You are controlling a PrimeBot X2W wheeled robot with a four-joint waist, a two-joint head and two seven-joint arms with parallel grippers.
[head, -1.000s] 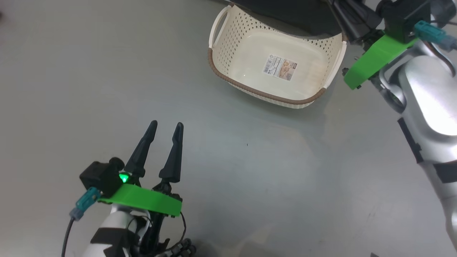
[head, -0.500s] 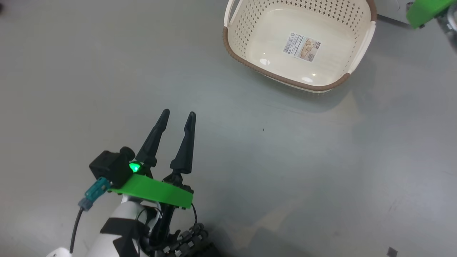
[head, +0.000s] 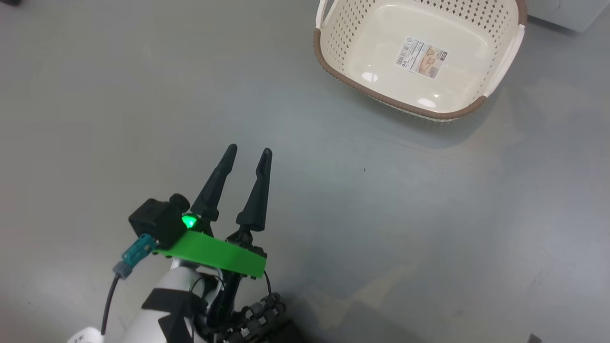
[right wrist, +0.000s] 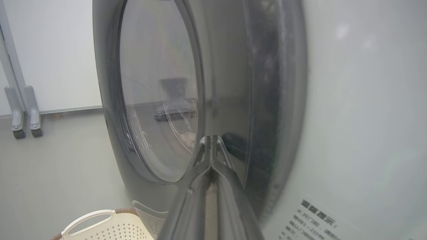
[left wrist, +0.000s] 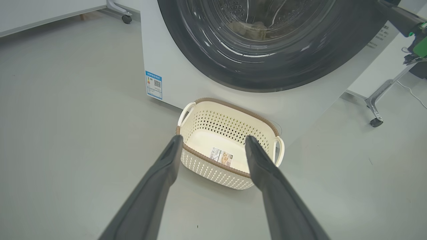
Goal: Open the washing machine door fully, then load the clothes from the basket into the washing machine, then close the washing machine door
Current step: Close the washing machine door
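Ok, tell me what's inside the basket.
Inside the basket, one printed label lies flat on its cream bottom; nothing else is visible there. The patch under that label is covered.

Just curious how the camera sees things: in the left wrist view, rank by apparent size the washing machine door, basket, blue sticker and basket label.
1. washing machine door, largest even with its top cut off
2. basket
3. blue sticker and label inside the basket: too alike to rank

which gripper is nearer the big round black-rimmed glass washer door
Right. The right gripper, shut, has its fingertips at the round black-rimmed glass door. The left gripper, open, hangs over the grey floor, short of the cream perforated basket.
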